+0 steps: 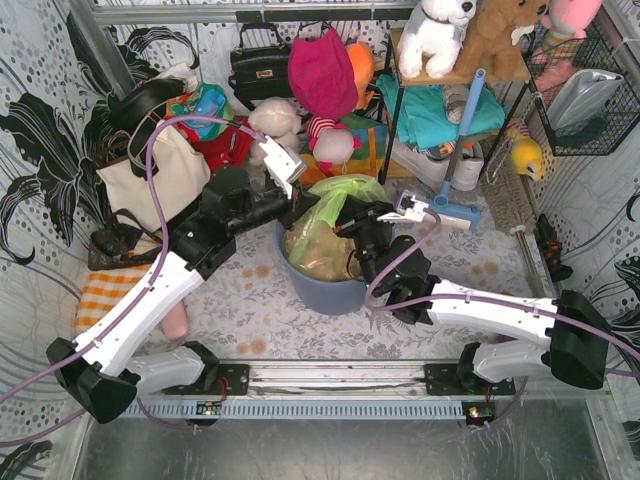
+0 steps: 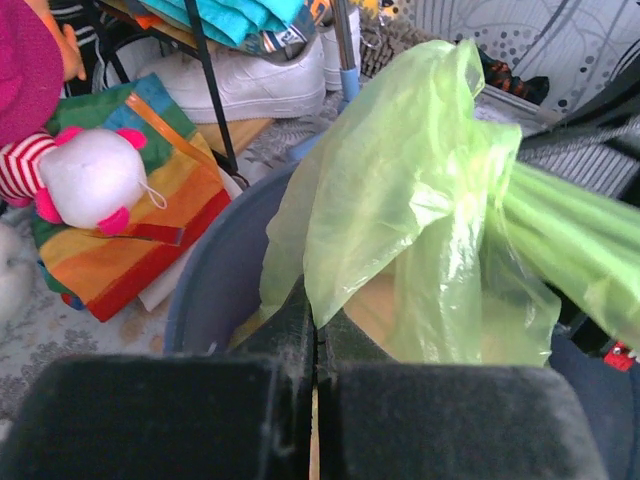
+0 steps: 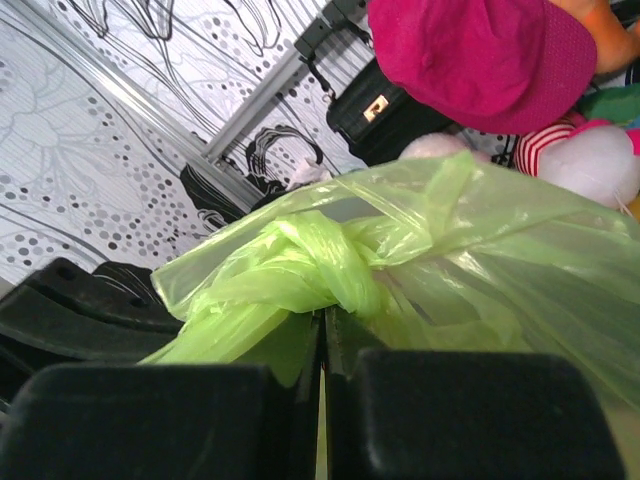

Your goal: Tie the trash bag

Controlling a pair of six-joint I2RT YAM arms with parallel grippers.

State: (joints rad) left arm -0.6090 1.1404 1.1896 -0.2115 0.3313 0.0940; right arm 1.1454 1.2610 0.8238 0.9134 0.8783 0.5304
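The top camera is showing one light-green bag [image 1: 340, 200] sitting in one blue-grey bin [image 1: 325, 292] at the middle of the bench [image 1: 250, 300], with its top bunching up above the rim. Two arms are reaching in. The left claw [image 1: 298, 208] is meeting the bag's gathered top from the left, and the right claw [image 1: 352, 228] is meeting it from the right.

At the left wrist, the left claw [image 2: 315, 318] is pressing its two fingers flat together, pinching the lower fold of the bag [image 2: 400, 180] at their tips. Taut green strands are running off to the right. The bin [image 2: 215, 270] is curving below. One plush [image 2: 90, 180] and one rainbow-striped pouch [image 2: 150, 220] are lying beyond it.

At the right wrist, the right claw [image 3: 323, 322] is likewise clamping tight, gripping a twisted strand of the bag [image 3: 500, 240] just under one knot [image 3: 320, 265]. One pink hat [image 3: 480, 55] and one black handbag [image 3: 375, 105] are sitting behind.
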